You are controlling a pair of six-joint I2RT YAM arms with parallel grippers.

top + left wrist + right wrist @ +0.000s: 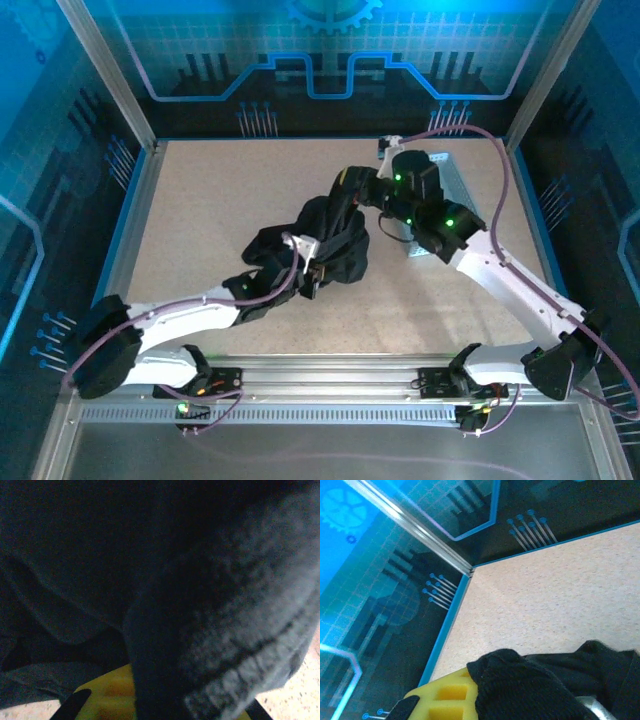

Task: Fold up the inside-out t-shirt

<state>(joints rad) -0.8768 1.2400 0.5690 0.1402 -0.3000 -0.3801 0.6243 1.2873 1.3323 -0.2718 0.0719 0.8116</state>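
The inside-out t-shirt [335,245] is a black bunched heap in the middle of the table. One end of it is lifted toward the back right. My left gripper [308,268] is pushed into the heap's near side. In the left wrist view a dark fold of the t-shirt [150,555] runs between the yellow fingers [102,697], and the left gripper [165,702] is shut on it. My right gripper [352,186] holds the raised end. In the right wrist view the cloth [545,690] covers the right gripper [520,702] beside one yellow finger [447,697].
A light grey perforated tray [460,180] lies at the back right, partly behind the right arm. Bare speckled tabletop [200,200] spreads to the left of the shirt and in front of it. A blue-edged wall [447,625] borders the table.
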